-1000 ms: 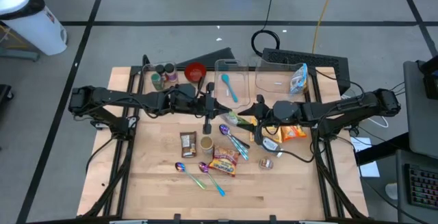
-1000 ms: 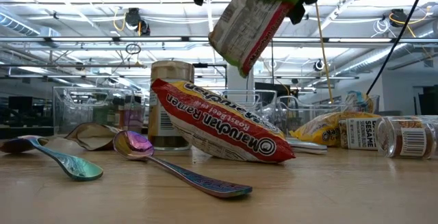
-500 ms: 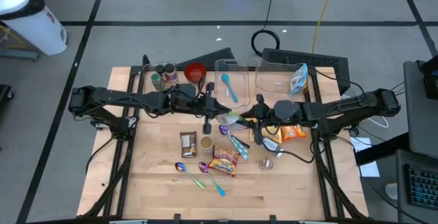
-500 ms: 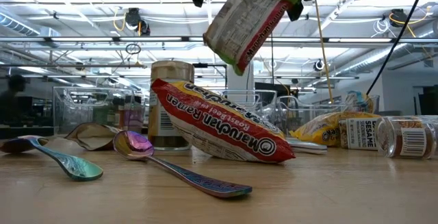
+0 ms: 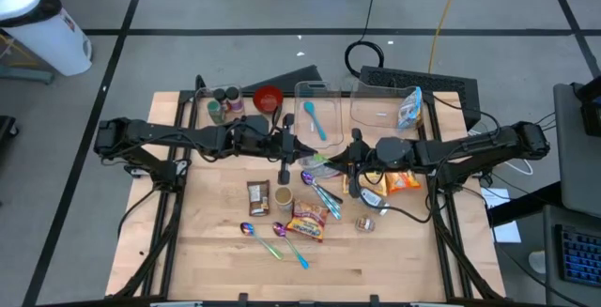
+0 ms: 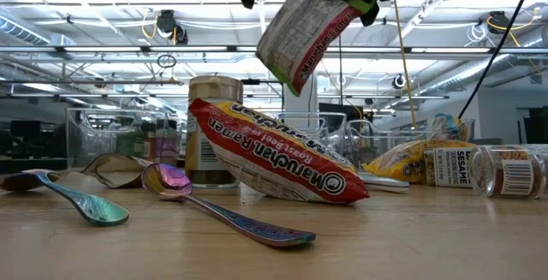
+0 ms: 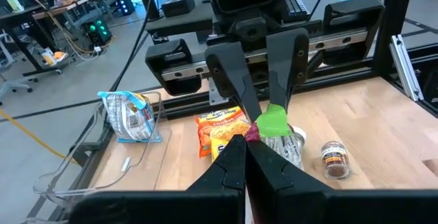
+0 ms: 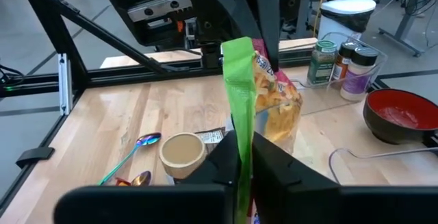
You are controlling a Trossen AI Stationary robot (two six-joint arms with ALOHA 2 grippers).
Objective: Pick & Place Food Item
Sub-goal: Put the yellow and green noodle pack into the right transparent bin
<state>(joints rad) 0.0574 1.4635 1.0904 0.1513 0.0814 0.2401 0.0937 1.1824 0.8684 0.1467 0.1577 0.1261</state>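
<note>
Left pincer [image 5: 294, 157] and right pincer [image 5: 340, 161] both clamp the green-edged ramen packet above the bench [image 5: 216, 246].

pale wood counter [image 5: 216, 241], smooth, visible grain. glossy crinkled plastic on ramen packet [image 6: 274, 156] and green-edged ramen packet [image 6: 300, 32]. iridescent polished metal spoon [image 6: 218, 203]. clear hard plastic bins [image 5: 315, 100]. glossy red bowl [image 8: 400, 114]. matt black fingers on left hand [image 7: 244, 161] and right hand [image 8: 241, 157].
</note>
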